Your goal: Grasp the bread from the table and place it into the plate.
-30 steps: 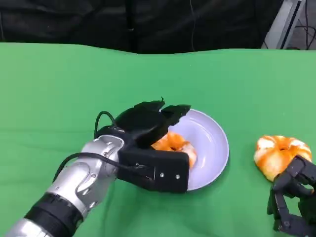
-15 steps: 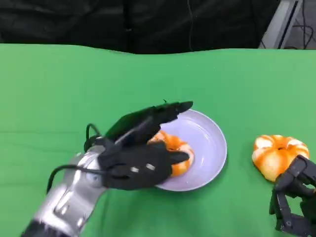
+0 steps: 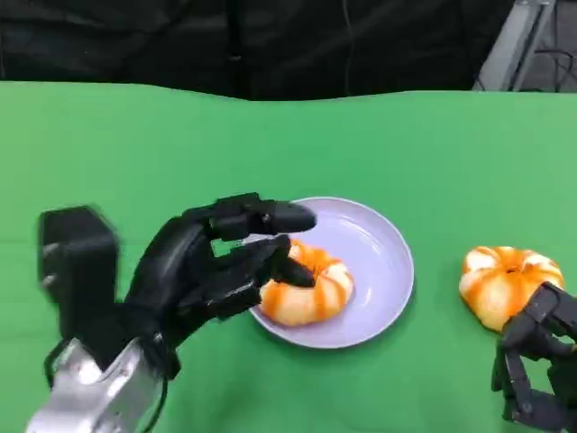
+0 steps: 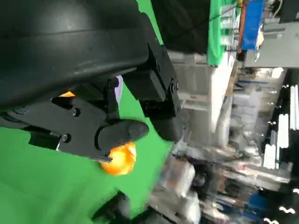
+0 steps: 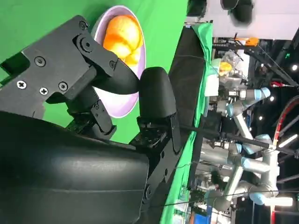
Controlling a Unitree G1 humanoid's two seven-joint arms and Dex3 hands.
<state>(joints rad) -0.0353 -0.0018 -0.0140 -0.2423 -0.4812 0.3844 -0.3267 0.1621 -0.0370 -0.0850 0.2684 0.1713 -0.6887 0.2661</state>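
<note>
I see one bread lying in the plate, on the side nearest my left hand. That hand is just beside the plate with its fingers spread apart and holding nothing. I think it has let go there so the bread can rest in the dish.

A second bread sits on the counter near its right edge, well apart from the plate. My right hand is just in front of it, low by the near edge. I cannot tell if those fingers are apart or together. I think it waits there to pick up that bread.

The counter is covered in flat green cloth. Behind it hangs a black curtain.
</note>
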